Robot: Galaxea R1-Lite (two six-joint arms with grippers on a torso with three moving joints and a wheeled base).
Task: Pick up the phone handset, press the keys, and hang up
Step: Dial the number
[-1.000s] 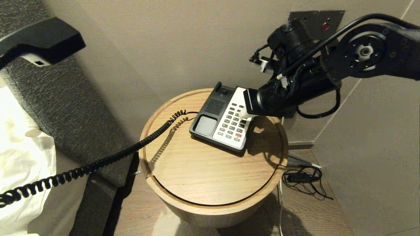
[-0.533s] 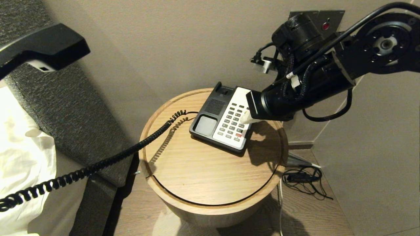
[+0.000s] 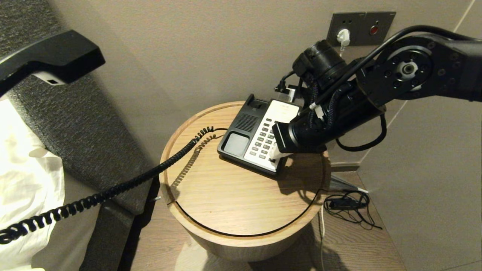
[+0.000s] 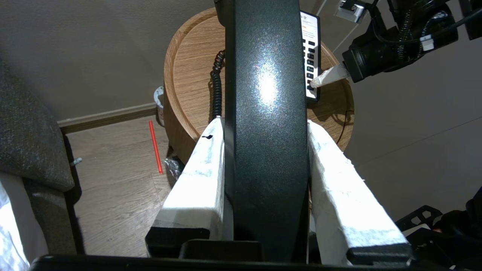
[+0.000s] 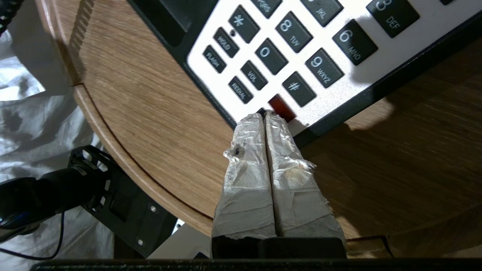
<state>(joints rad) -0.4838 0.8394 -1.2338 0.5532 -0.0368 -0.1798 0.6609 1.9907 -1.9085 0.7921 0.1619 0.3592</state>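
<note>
The phone base, black with a white keypad, sits at the back of the round wooden table. My left gripper is shut on the black handset and holds it high at the far left. Its coiled cord stretches to the base. My right gripper is shut and empty. Its tips touch the bottom key row of the keypad, beside the red key near the base's front corner.
A wall socket plate with a white plug is behind the right arm. Loose cables lie on the floor right of the table. A grey headboard and white bedding are on the left. A red straw lies on the floor.
My right gripper has moved toward me along the keypad, from the middle rows down to the bottom row by the red key. The handset has stayed still at the left.
</note>
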